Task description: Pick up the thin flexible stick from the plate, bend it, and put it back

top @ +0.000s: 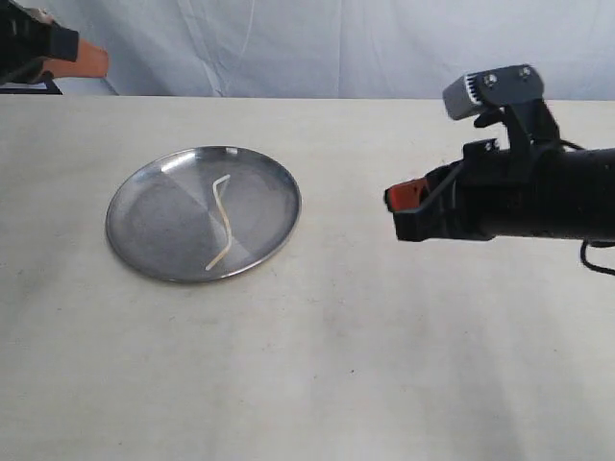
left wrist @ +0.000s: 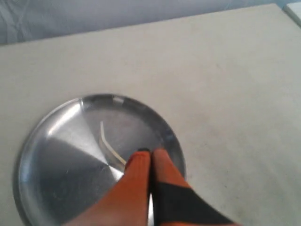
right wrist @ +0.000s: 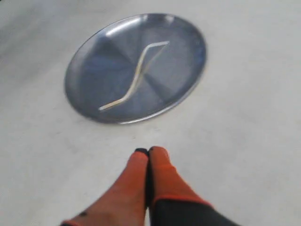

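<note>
The kinked pale cream stick [top: 222, 221] lies inside the round silver plate [top: 144, 245] on the table, bent near both ends. No gripper touches it. My right gripper [top: 392, 198] hovers to the right of the plate, orange fingers pressed together and empty. In the right wrist view the stick [right wrist: 136, 77] and the plate [right wrist: 84, 70] lie ahead of the shut gripper [right wrist: 148, 151]. My left gripper [top: 96, 62] sits at the far back left corner. In the left wrist view it is shut [left wrist: 150, 151], above the plate [left wrist: 51, 165], hiding part of the stick [left wrist: 107, 143].
A pale cloth backdrop [top: 317, 43] hangs behind the table's far edge. The beige tabletop [top: 336, 365] stretches wide in front of and between the plate and the right arm [top: 538, 206]. A black cable [top: 596, 259] hangs under the right arm.
</note>
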